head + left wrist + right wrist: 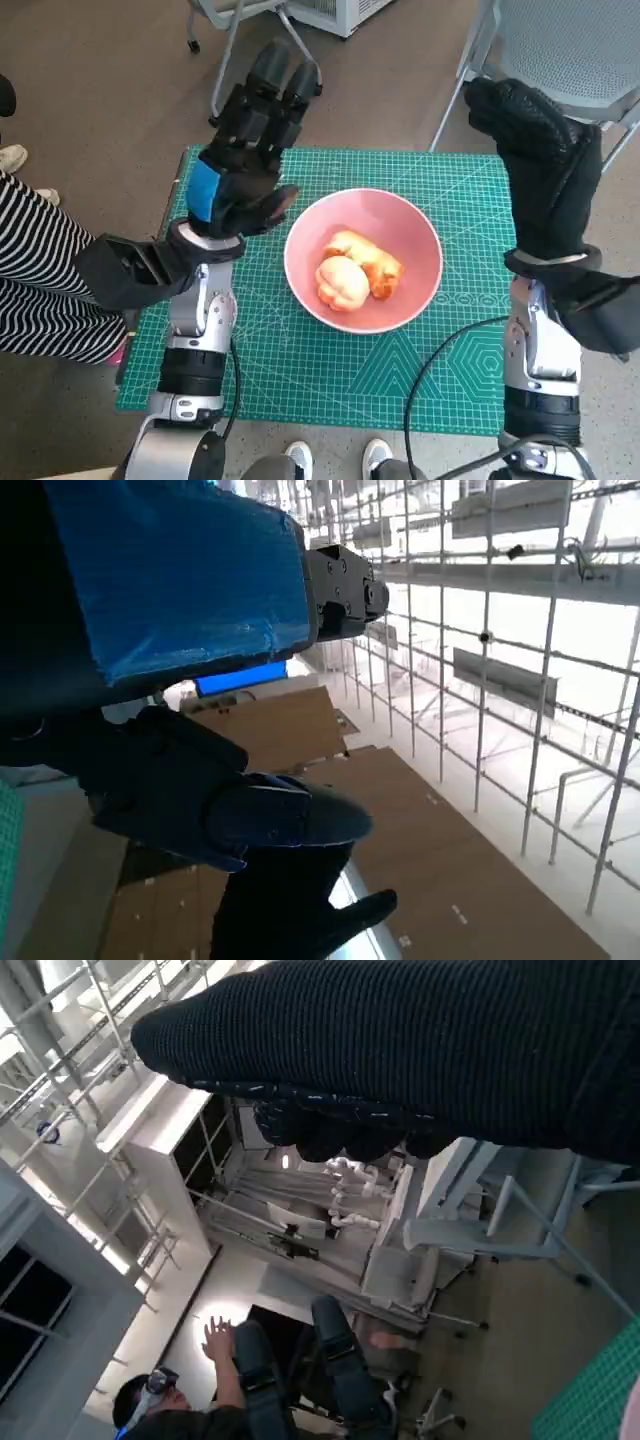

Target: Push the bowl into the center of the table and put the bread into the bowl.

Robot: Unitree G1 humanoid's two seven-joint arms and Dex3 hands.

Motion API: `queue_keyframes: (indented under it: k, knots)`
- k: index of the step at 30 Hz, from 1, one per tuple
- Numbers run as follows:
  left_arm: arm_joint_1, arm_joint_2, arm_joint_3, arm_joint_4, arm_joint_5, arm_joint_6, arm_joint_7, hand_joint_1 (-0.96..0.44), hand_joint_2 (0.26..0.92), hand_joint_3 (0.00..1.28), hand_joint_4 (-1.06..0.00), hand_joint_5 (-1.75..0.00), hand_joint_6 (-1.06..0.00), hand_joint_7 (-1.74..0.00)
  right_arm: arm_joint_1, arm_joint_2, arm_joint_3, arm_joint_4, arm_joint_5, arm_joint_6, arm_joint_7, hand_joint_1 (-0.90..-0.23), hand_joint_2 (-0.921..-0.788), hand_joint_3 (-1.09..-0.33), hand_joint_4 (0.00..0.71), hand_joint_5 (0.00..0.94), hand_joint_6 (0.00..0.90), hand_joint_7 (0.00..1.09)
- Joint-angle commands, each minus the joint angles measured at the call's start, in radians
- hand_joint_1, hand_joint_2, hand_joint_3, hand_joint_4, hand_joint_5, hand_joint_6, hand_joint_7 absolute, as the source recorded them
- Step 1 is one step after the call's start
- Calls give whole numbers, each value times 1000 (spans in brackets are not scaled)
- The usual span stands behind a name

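Your left hand (pixel 243 165) is raised at the bowl's 9 o'clock — fingers spread, holding nothing. The pink bowl (pixel 363 259) sits mid-table (pixel 300 370) with the bread (pixel 357 269) inside. Your right hand (pixel 540 160) is lifted at 3 o'clock — fingers extended, empty.

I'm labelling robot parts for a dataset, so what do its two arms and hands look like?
The left hand is black with blocky segmented fingers and blue tape across its back. The right hand wears a black knitted glove. Both forearms are pale silver-grey with dark bands, and each wrist carries a black boxy camera mount. A black cable loops beside the right forearm.
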Motion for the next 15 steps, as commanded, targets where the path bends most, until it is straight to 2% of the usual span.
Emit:
queue_keyframes:
  k: [1,9,15]
  knots:
    - [15,1,-13,-36,19,5,14,-607,921,144,-58,-8,-29,-252,25,3,0,13,-9,-1,-4,-686,-921,-659,217,3,129,543]
    - [31,8,-31,-81,55,-1,36,-549,903,125,-62,-9,-1,-350,30,5,7,35,-19,-21,0,-685,-921,-662,220,3,124,541]
    - [38,-1,-30,-83,56,-27,42,-322,894,130,-66,-12,1,-356,32,3,11,51,-20,-34,3,-680,-921,-679,220,3,110,536]
